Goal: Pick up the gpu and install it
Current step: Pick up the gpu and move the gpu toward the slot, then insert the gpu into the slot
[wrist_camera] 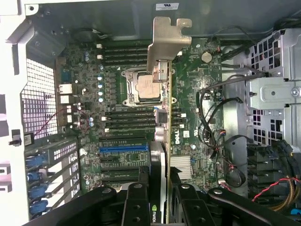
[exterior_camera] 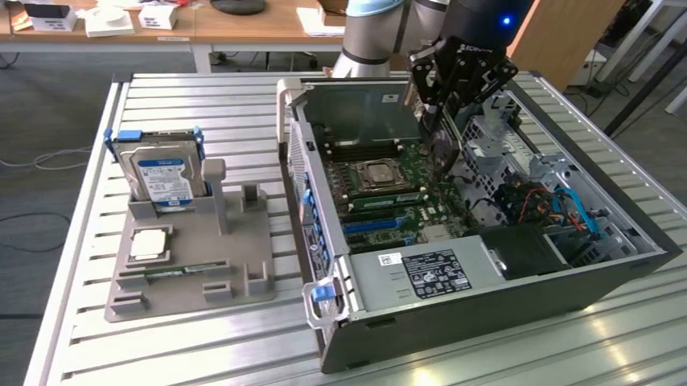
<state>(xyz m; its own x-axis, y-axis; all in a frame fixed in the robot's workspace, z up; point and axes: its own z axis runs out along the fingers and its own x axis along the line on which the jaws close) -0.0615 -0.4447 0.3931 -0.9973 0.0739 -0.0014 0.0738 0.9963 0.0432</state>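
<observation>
My gripper (exterior_camera: pixel 438 121) is shut on the gpu (exterior_camera: pixel 442 157), a thin dark card that hangs edge-down over the motherboard (exterior_camera: pixel 376 205) inside the open computer case (exterior_camera: pixel 483 310). In the wrist view the gpu (wrist_camera: pixel 164 122) appears edge-on, with its silver bracket (wrist_camera: pixel 165 42) at the far end. The black fingers (wrist_camera: pixel 136 200) of the gripper (wrist_camera: pixel 162 188) clamp it from both sides. The card is above the board, beside the CPU socket (wrist_camera: pixel 143 89). I cannot tell whether its lower edge touches the board.
On the exterior view's left stands a grey holder (exterior_camera: pixel 241 261) with a silver hard drive (exterior_camera: pixel 163 173), a CPU (exterior_camera: pixel 148 241) and a memory stick (exterior_camera: pixel 177 272). The case holds a power supply (exterior_camera: pixel 424 273), cables (exterior_camera: pixel 548 205) and a drive cage (wrist_camera: pixel 277 84). Desks stand behind the slatted table (exterior_camera: pixel 172 346).
</observation>
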